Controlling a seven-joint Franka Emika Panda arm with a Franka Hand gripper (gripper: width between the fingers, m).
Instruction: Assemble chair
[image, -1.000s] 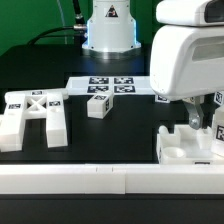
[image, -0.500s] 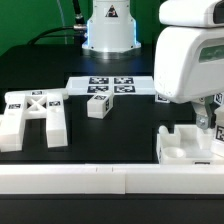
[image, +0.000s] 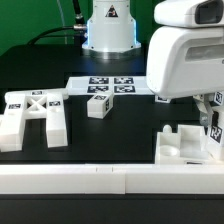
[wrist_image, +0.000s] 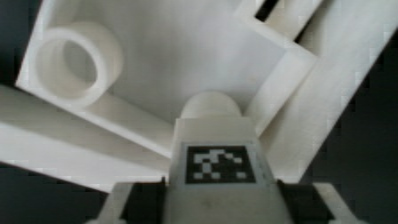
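Entry: grasp on leg, at the exterior view's right

- Change noted: a second ago the jaws stood wide, and half a second ago they were partway in. Now the gripper (wrist_image: 217, 200) has closed down narrow on a chair leg (wrist_image: 214, 125). In the wrist view the leg's tagged face sits squarely between the two fingers, with its rounded end pointing away from the wrist.
- The arm's white body has turned a little but stayed in place over the same second. We cannot tell from that view whether the leg has left the table (image: 125, 135), because the arm hides most of it.
- Where the parts lie: the held leg is at the far right of the exterior view, just beside the seat block (image: 180, 148). In the wrist view the block's round socket shows just beyond the leg. The X-braced frame (image: 35, 108) lies well apart, at the exterior view's left. A small tagged block (image: 97, 106) sits near the marker board (image: 110, 84). The seat block has shifted a little; the frame and the small block have not.
- Our reading: the reach is over and the grasp is made. We judge that the release comes next, with the leg left standing by the seat block.
- Risk: the leg stands close to the block and could catch its edge as it is let go
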